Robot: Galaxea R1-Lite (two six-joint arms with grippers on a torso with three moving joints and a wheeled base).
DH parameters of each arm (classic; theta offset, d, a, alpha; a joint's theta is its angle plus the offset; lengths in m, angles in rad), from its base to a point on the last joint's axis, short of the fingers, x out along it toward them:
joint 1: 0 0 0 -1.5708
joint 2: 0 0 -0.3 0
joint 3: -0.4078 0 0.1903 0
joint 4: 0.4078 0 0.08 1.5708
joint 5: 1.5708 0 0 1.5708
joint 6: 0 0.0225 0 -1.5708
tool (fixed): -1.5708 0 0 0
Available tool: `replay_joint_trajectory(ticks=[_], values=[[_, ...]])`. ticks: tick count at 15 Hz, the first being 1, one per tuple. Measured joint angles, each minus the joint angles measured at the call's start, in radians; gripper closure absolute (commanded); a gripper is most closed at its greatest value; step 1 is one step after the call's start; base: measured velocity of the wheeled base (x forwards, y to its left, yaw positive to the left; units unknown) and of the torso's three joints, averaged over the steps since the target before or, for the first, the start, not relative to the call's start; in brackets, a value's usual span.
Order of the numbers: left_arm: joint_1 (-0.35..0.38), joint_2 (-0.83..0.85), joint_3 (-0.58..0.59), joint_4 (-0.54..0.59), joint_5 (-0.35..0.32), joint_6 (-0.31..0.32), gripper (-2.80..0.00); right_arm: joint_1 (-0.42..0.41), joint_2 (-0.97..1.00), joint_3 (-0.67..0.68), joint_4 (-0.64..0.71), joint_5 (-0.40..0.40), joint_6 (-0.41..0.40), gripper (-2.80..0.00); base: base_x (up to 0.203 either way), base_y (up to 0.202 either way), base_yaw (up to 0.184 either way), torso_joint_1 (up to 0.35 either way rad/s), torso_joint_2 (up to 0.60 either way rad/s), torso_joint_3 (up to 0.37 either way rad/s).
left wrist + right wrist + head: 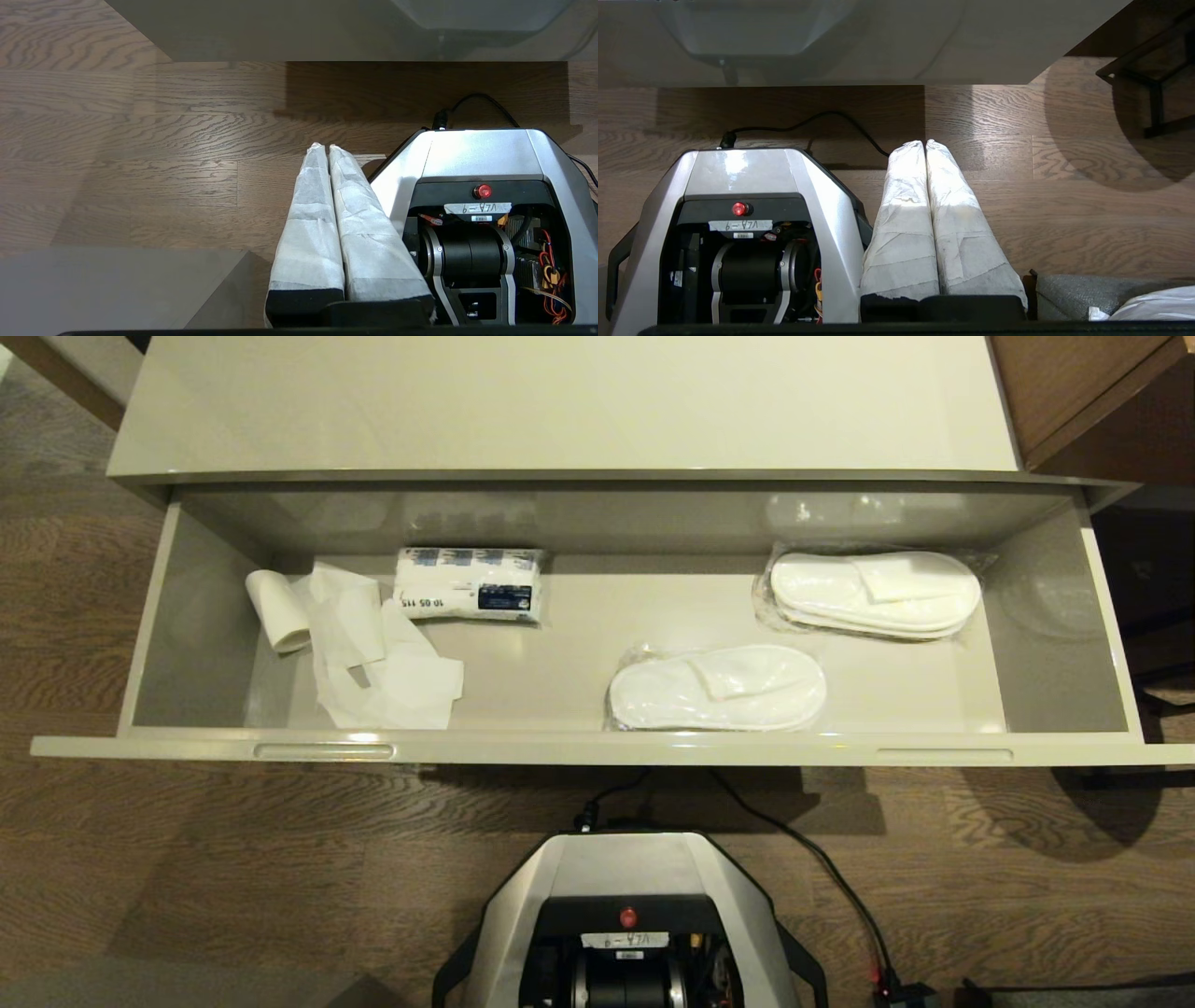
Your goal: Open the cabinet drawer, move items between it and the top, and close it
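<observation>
Fingers (322, 224) shut, floor (140, 140), robot base (481, 158) beside

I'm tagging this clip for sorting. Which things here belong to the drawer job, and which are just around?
Job:
cabinet drawer, open
top
paper roll
two slipper pairs
wrapped white pack, in the drawer

Just around:
black cable
wooden furniture

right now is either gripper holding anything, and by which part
Nothing is held. The left gripper and right gripper are both shut on nothing, beside the robot's base above the floor.
</observation>
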Motion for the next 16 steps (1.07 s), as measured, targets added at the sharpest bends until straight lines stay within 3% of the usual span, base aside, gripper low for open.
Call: replay_joint_trajectory(ticks=[16], values=[[0.000,0.000,0.000,0.000,0.000,0.000,0.00,-0.001,0.000,0.000,0.000,0.000,0.000,0.00,0.000,0.000,0.000,0.000,0.00,0.000]])
